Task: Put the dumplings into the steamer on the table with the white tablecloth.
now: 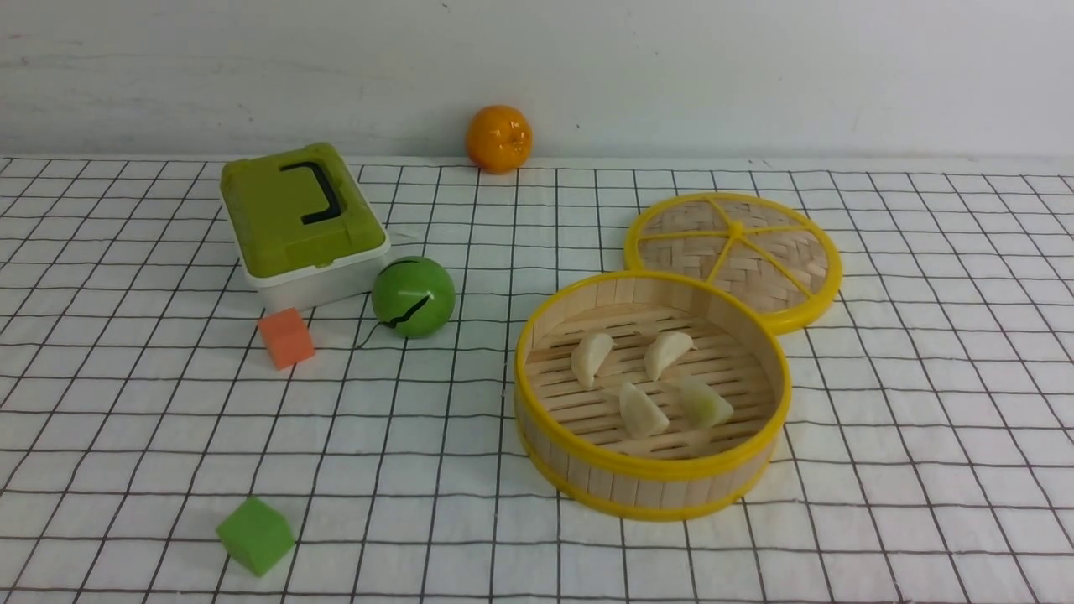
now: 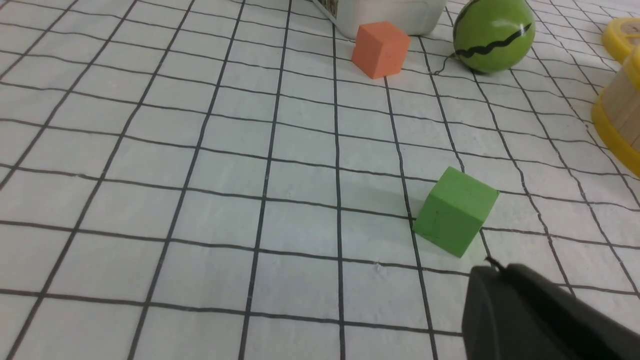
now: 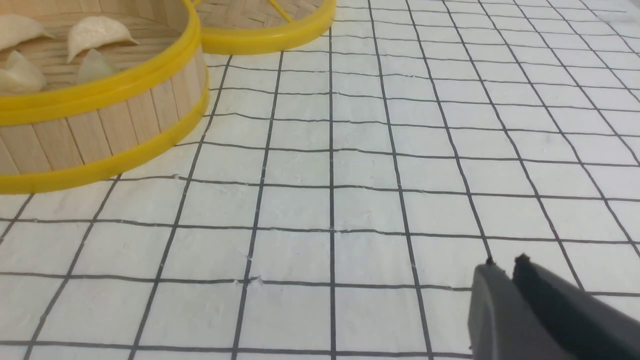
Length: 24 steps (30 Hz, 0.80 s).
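Observation:
The steamer, a round bamboo basket with yellow rims, stands right of centre on the white grid tablecloth. Several cream dumplings lie on its slatted floor: one, one, one and a pale green one. The right wrist view shows the steamer with dumplings inside. My left gripper is shut and empty, low over the cloth. My right gripper is shut and empty, off to the steamer's right. Neither gripper shows in the front view.
The flat woven lid lies behind the steamer. A green-lidded white box, a green ball, an orange cube and an orange fruit stand on the left and back. A green cube lies by my left gripper.

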Motion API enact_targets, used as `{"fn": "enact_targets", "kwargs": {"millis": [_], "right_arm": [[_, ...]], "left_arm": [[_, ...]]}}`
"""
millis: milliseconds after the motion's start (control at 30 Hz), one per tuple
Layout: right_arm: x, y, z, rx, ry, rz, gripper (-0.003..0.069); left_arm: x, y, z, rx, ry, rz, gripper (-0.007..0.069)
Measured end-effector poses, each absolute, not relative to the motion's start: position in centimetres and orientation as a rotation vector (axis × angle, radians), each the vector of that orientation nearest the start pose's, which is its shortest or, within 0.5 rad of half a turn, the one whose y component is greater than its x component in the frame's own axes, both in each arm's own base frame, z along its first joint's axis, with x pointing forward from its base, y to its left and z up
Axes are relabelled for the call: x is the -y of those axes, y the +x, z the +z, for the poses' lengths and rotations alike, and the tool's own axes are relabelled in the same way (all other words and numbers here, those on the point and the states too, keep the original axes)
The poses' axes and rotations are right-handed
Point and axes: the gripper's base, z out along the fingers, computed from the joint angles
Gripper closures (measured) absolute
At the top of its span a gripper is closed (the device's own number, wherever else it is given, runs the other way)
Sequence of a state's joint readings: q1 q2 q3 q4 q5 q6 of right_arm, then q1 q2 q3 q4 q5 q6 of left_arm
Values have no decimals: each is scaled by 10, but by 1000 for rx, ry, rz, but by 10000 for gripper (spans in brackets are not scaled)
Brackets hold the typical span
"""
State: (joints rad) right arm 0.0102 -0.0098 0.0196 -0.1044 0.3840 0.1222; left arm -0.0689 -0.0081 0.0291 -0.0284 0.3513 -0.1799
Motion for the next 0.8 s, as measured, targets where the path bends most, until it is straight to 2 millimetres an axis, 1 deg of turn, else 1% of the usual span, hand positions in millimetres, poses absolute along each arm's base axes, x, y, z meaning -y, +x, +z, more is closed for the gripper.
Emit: {"fn": "enact_targets", "kwargs": {"millis": [800], "right_arm": [[3, 52, 173, -1875, 41, -12, 571]], "left_arm": [[5, 53, 172, -1857, -121, -200, 637]]}}
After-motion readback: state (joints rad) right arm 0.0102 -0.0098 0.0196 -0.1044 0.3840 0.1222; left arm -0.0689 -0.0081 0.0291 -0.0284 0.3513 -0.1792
